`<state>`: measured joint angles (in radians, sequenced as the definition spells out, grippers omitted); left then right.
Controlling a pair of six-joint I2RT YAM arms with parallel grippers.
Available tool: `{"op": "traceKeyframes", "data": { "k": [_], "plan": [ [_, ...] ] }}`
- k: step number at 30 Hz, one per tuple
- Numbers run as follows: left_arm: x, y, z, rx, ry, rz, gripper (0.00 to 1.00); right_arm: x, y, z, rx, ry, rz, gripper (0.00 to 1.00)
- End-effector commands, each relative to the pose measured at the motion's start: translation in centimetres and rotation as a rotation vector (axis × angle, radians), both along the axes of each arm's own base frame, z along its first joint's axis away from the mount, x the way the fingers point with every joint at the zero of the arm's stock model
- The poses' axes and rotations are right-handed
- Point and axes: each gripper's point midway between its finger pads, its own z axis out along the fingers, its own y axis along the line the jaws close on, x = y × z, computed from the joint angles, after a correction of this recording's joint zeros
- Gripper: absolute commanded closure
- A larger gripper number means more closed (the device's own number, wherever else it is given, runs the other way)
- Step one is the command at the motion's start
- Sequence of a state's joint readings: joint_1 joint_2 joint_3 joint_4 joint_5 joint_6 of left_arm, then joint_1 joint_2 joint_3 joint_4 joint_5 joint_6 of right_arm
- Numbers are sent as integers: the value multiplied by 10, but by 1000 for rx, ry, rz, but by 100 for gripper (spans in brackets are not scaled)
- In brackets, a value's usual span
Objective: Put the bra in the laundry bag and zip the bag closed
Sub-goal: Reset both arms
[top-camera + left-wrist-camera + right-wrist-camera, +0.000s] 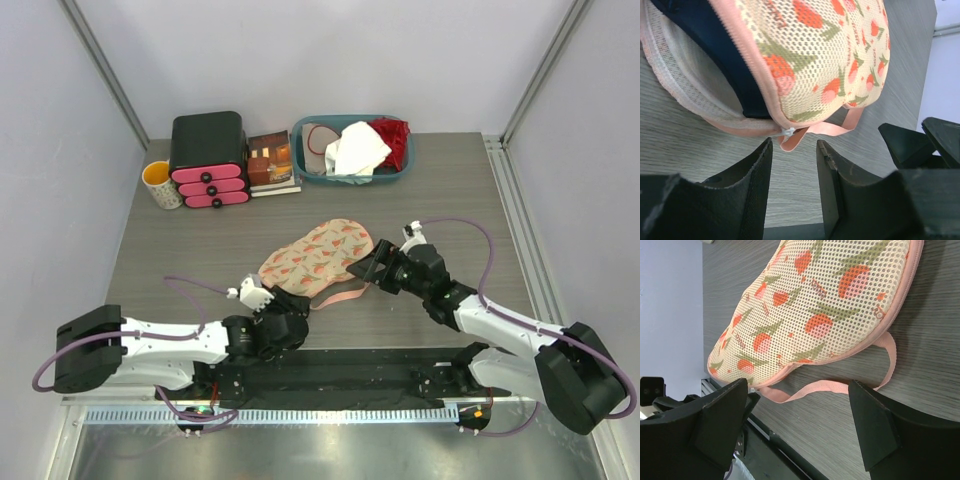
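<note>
So the laundry bag (318, 258) sits about mid-bench, lying diagonally, with one end towards the far right and the other towards the near left. The bra (715, 45) is inside it. In the left wrist view you can see navy fabric in the gap where the floral top half stands off the mesh bottom half. That stretch of the zipper is open, and the zipper pull (788, 132) sits at the near edge where the gap ends.

The left tool (793, 145) is part open and has hold of nothing. Its two fingers (757, 175) straddle the spot just short of the pull and aren't touching it. The right tool (799, 387) is spread wide and also empty. It's at the bag's near-right edge, and the pink strap loop (840, 386) lies flat on the bench (200, 240) between its fingers.

For room, there's bare bench left of the bag, right of it, and in a strip behind it. The clutter is all along the far edge, well apart from the bag:
- a mug (160, 185)
- a black and pink drawer unit (208, 160)
- a book (270, 160)
- a teal basket (310, 170) with a white cloth (355, 150) and a red garment (393, 140) in it

The two tools are near each other along the bag's near edge, so that side is tight.
</note>
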<state>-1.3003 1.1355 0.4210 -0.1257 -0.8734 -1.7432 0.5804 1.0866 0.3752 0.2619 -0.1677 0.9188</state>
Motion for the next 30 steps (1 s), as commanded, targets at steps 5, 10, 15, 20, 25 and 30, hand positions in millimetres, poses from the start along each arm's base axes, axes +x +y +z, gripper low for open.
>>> {"op": "traceKeyframes", "data": {
  "k": [5,10,15,20,25,30],
  "plan": [
    [11,10,-3,-27,-40,95,60,2,-1,8,35,-35,-14,13],
    [14,14,-8,-24,-58,118,59,0,-2,6,41,-29,-18,13],
    [18,17,-6,-6,-90,132,57,-2,-2,2,47,-20,-17,14],
    [23,23,1,21,-130,141,56,-3,-1,-1,51,-14,-14,14],
    [23,29,0,-17,-133,162,52,-4,-2,-3,53,-6,-16,14],
    [24,34,1,-13,-145,177,53,-5,2,-1,76,-2,-7,14]
  ]
}}
